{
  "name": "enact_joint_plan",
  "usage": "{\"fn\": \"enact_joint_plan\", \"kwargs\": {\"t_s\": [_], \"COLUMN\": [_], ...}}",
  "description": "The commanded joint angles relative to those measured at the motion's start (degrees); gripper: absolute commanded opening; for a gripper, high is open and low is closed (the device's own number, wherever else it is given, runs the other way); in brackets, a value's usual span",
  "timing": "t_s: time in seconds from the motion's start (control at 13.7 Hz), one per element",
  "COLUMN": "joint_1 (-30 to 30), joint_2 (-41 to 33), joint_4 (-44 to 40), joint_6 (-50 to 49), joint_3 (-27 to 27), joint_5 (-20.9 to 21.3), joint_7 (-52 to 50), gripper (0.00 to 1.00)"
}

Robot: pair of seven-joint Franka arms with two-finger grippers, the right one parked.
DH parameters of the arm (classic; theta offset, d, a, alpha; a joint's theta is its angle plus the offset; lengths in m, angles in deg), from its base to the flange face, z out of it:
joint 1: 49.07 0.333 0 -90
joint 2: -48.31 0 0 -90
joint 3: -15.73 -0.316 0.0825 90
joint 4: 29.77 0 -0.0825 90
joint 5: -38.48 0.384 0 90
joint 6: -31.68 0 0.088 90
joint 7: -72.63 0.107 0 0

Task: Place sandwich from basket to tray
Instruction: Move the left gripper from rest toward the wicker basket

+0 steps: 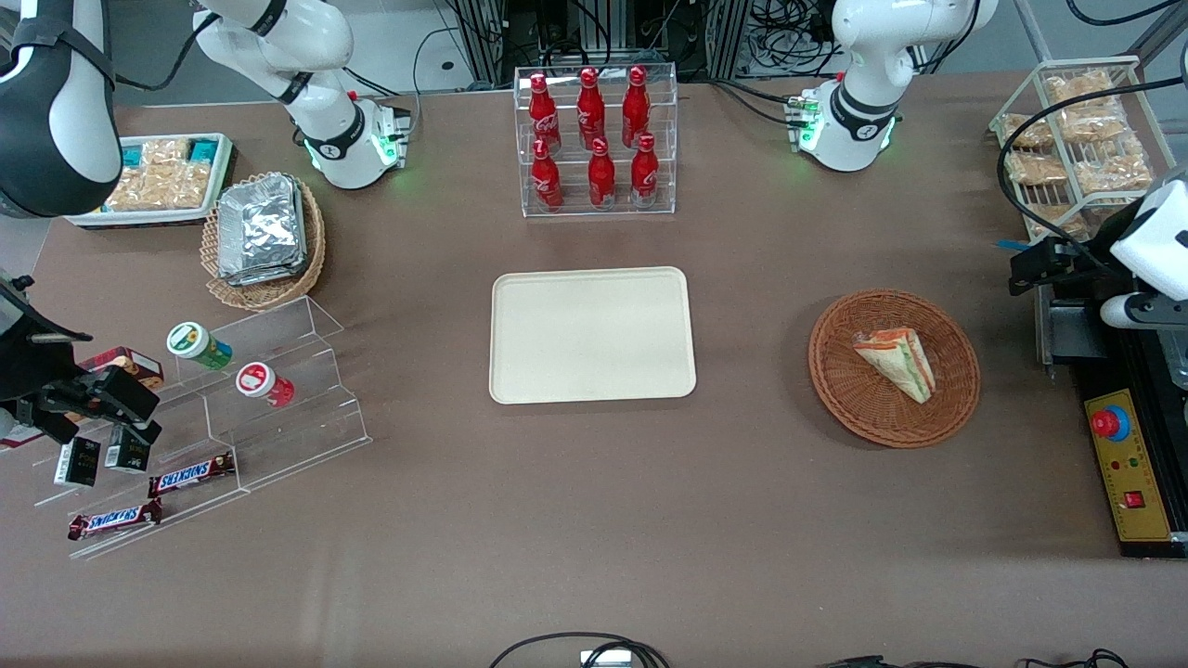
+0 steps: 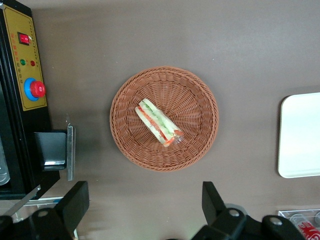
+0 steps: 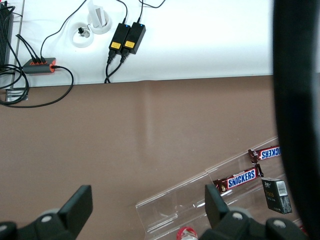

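The gripper [image 2: 142,210] hangs wide open and empty above the table near the basket [image 1: 956,390], so it should drop straight onto the sandwich [image 1: 897,362] in the basket's middle and pinch its long sides softly.

You're looking at a brown tabletop [image 1: 594,520] under even light, with tangled cables [image 1: 761,37] along the frame's upper edge.
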Motion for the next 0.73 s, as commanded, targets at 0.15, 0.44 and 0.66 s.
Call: {"fn": "enact_joint_plan", "kwargs": {"t_s": [0.15,0.44,0.66], "joint_1": [-0.26,-0.17,0.0], "joint_2": [0.81,1.69,1.17], "joint_4": [-1.65,1.06,8.86], "joint_6": [-1.57,-0.61,7.01], "joint_3": [0.31,0.22,0.22], "joint_5": [1.18,1.53,1.62], "joint_7": [0.6,-0.28,-5.8], "gripper": [1.0,1.0,1.0]}}
